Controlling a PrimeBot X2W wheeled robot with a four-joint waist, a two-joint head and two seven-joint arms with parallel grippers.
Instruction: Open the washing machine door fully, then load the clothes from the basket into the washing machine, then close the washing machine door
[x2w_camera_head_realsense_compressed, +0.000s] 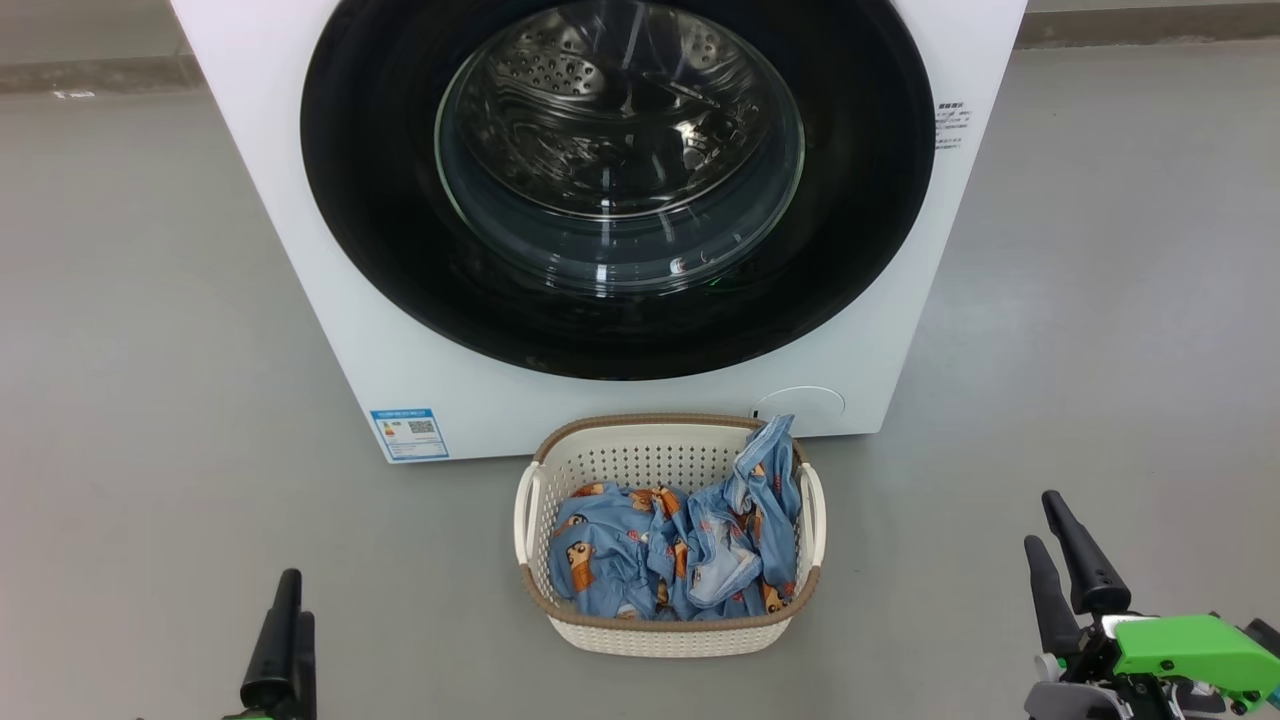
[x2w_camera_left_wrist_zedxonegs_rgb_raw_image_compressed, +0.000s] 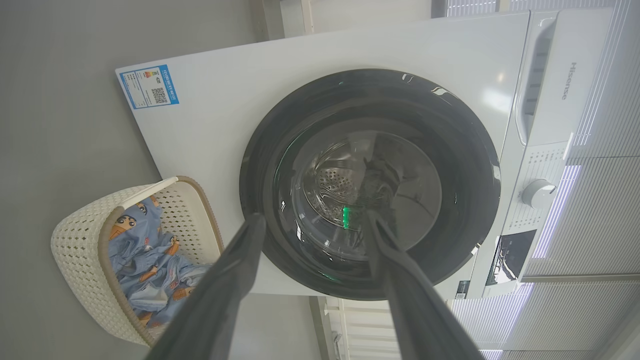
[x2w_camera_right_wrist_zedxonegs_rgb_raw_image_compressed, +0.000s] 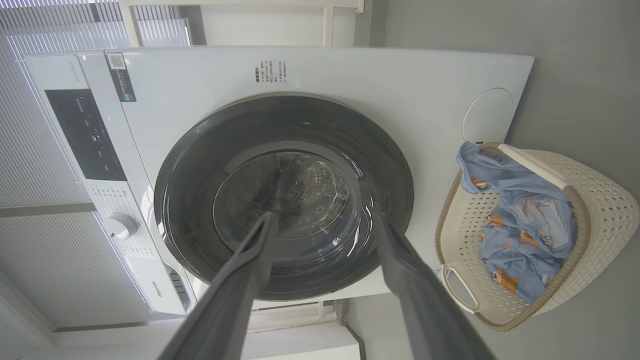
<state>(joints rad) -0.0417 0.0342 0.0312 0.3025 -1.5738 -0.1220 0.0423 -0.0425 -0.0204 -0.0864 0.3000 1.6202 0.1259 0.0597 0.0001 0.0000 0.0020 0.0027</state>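
Both open and empty, left gripper (x2w_camera_head_realsense_compressed: 295, 600) lower left and right gripper (x2w_camera_head_realsense_compressed: 1042, 520) lower right face the rigid, slick washing machine door (x2w_camera_head_realsense_compressed: 380, 200), probably best pulled by its rim.

White washing machine (x2w_camera_head_realsense_compressed: 300, 200); glossy black door (x2w_camera_head_realsense_compressed: 400, 250); cream perforated basket (x2w_camera_head_realsense_compressed: 640, 460), brown rim; light blue clothes (x2w_camera_head_realsense_compressed: 680, 560), orange-brown bear print.

We take this for a laundry corner, home or test room we cannot tell: 1 white front-loading washing machine (x2w_camera_head_realsense_compressed: 330, 300) stands on a bare grey floor (x2w_camera_head_realsense_compressed: 150, 400), a basket (x2w_camera_head_realsense_compressed: 640, 635) of clothes (x2w_camera_head_realsense_compressed: 640, 560) before it, white ribbed wall panels (x2w_camera_right_wrist_zedxonegs_rgb_raw_image_compressed: 50, 260) behind.
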